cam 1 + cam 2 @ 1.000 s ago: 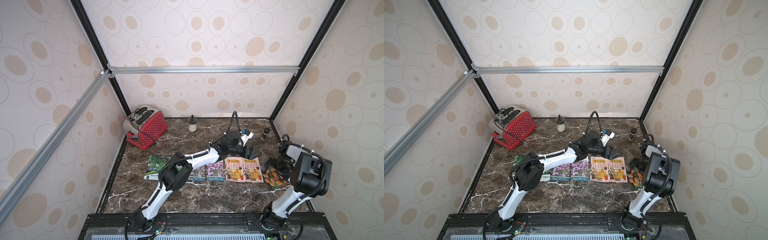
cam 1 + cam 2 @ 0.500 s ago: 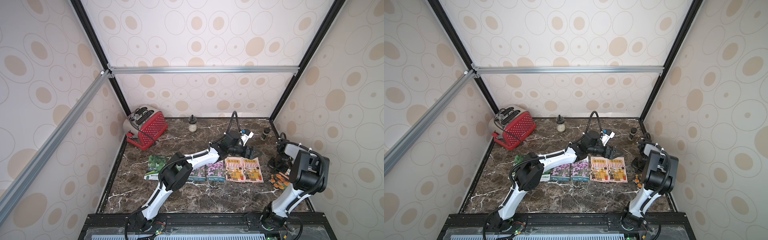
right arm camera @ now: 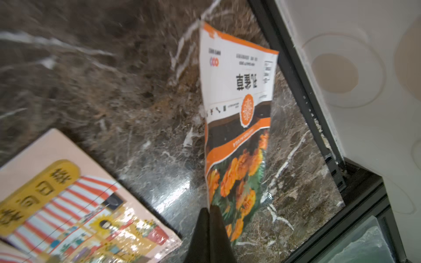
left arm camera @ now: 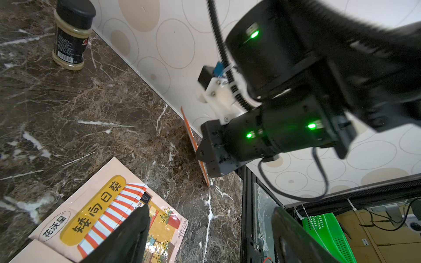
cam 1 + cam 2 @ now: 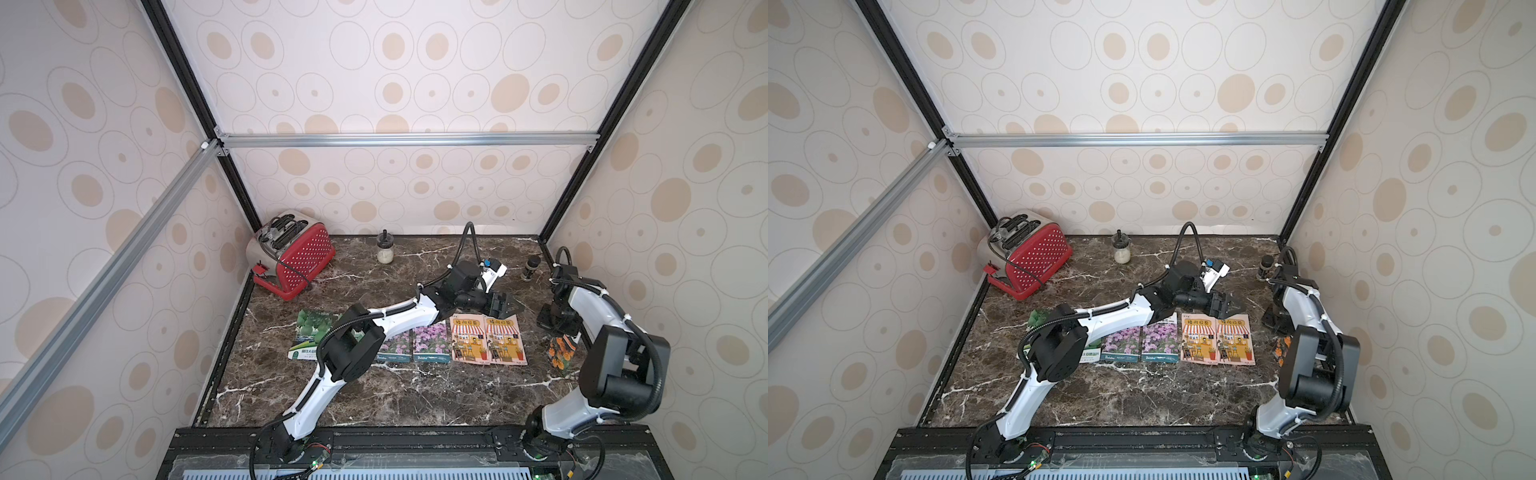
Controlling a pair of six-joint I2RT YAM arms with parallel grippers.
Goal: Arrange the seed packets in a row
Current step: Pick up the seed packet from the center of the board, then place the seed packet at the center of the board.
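Marigold packet [image 3: 237,127] lifted since earlier; right claw [image 3: 209,210] pinching it, plain only from wrist; left claw [image 5: 508,304] spread.

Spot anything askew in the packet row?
Yes: the marigold packet is tilted up on edge near the right wall, pinched by the right gripper, jaws shut, apart from the flat shop-front packets. Nothing spilled.

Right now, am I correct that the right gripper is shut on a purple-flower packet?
Not quite: the right gripper is shut on the marigold packet, not a purple-flower one. The right wrist view shows the orange blooms of that packet caught in the closed grip.
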